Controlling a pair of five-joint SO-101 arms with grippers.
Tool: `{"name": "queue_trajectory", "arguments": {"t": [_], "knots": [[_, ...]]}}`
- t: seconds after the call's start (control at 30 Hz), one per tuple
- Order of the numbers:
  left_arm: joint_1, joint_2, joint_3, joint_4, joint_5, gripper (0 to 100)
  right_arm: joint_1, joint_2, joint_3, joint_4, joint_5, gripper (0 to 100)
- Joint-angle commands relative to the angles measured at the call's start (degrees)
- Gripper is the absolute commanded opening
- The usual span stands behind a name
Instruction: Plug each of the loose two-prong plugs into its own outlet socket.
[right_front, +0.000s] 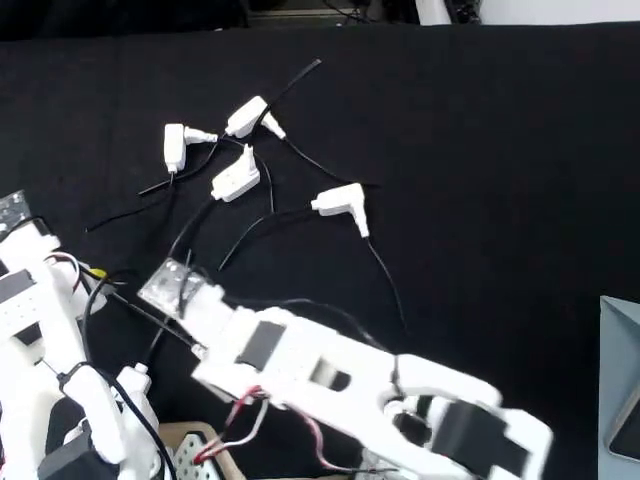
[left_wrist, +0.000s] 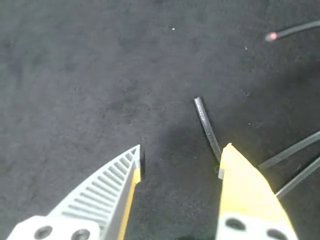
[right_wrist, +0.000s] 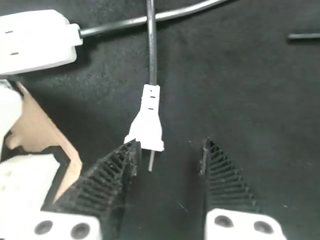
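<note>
High view first: black tabletop (right_front: 500, 150), with the task stuff sitting around 11 to 12 o'clock. There's an angled piece (right_front: 340, 200) just above centre and three more white pieces (right_front: 237, 178) bunched close together at 11, all on thin black cords (right_front: 385, 272). Honestly can't tell plugs from sockets from up here. One white arm (right_front: 330, 375) stretches from 5 o'clock across toward 8, and a second arm (right_front: 40, 330) sits at the 8 o'clock edge; can't say which side is which. Tan board (right_front: 190, 440) at 7 o'clock, grey box (right_front: 622, 370) at the 4 o'clock edge. Left wrist view: the left fingers (left_wrist: 245, 185) are spread apart with nothing in them, over bare tabletop. A loose cord end (left_wrist: 205, 122) lies just beside the yellow fingertip, and a red-tipped cord (left_wrist: 280, 34) is farther off. Right wrist view: the right fingers (right_wrist: 110, 180) are spread wide too, and a plug (right_wrist: 147, 122) lies between the tips, prongs pointing back at the camera. It's right up against one fingertip, not gripped. A socket (right_wrist: 35, 42) lies beyond it, its cord crossing the plug's cord.
</note>
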Motion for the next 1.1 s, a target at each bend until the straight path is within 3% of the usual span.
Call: {"name": "queue_trajectory", "arguments": {"t": [0.0,0.43,0.6,0.63,0.8,1.07], "knots": [[-0.6,-1.3,-2.2,-0.7,0.4,26,-1.6,5.9,-6.4,-0.9,-2.0,19.4],[-0.6,-1.1,-2.2,-0.7,0.4,26,-1.2,16.0,-9.8,-0.4,-3.2,18.7],[-0.6,-1.1,-2.2,-0.7,0.4,26,-1.1,16.0,-9.5,-0.4,-2.7,0.6],[-0.6,-1.1,-2.1,-0.7,0.4,26,-0.8,16.0,-9.5,-0.3,-2.7,2.0],[-0.5,-1.4,-1.6,-0.8,0.3,26,3.7,15.0,-9.4,2.9,-2.6,1.2],[-0.2,-1.3,-1.6,-0.8,0.3,26,17.0,1.6,-8.0,10.8,1.8,1.2]]}}
